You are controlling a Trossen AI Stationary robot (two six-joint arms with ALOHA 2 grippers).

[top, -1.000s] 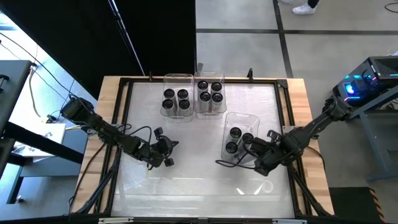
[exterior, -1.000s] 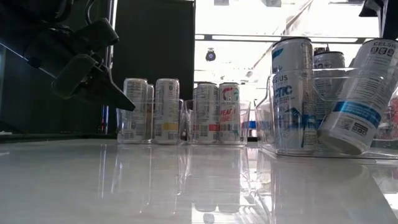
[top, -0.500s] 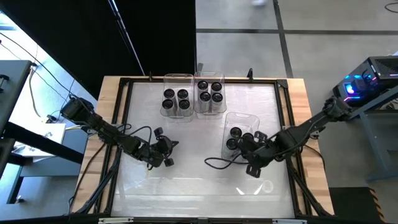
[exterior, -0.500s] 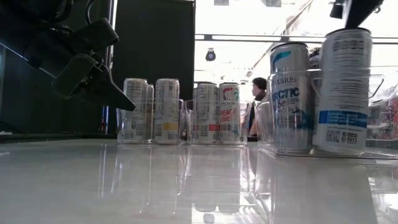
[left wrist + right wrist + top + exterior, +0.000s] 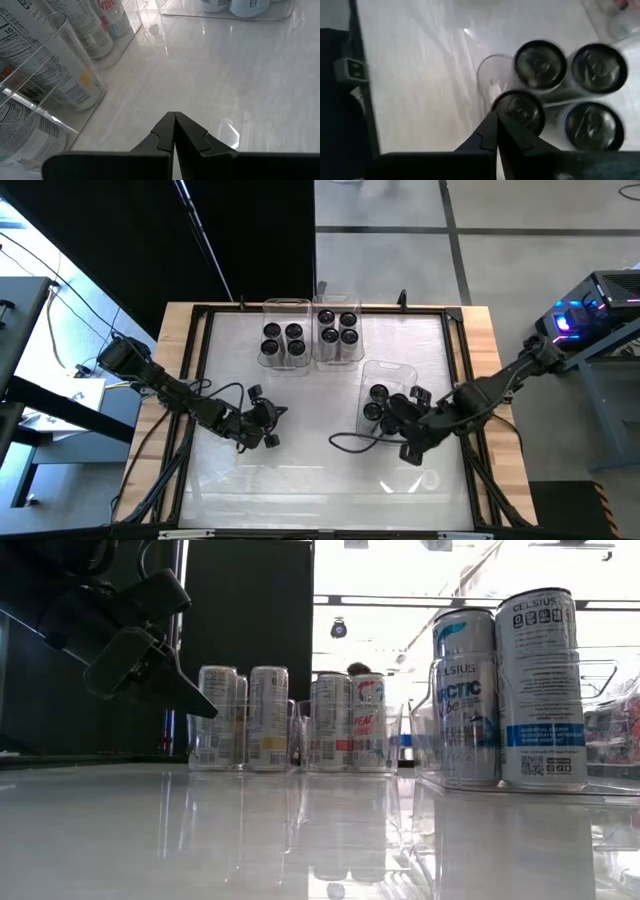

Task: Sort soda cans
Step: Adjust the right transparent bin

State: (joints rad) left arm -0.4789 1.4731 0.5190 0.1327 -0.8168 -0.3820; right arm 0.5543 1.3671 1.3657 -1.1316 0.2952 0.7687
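- The table [image 5: 300, 470] carries three clear trays: two side by side at the far edge, each with four soda cans [image 5: 283, 340], and a third tray [image 5: 388, 372] on the right holding four more cans [image 5: 540, 59], all upright.
- The right arm reaches over the near end of that right-hand tray; the left arm waits above the bare left side of the table.
- The right gripper [image 5: 496, 131] hangs just above the nearest can top [image 5: 520, 110], jaws pressed together and carrying nothing.
- The left gripper [image 5: 174, 131] is likewise closed and empty, over bare table.
- Risk, as I judge it: the closed right fingertips sit so close to that can's top that a sideways or downward drift could tip the can against its neighbours or shove the light tray.
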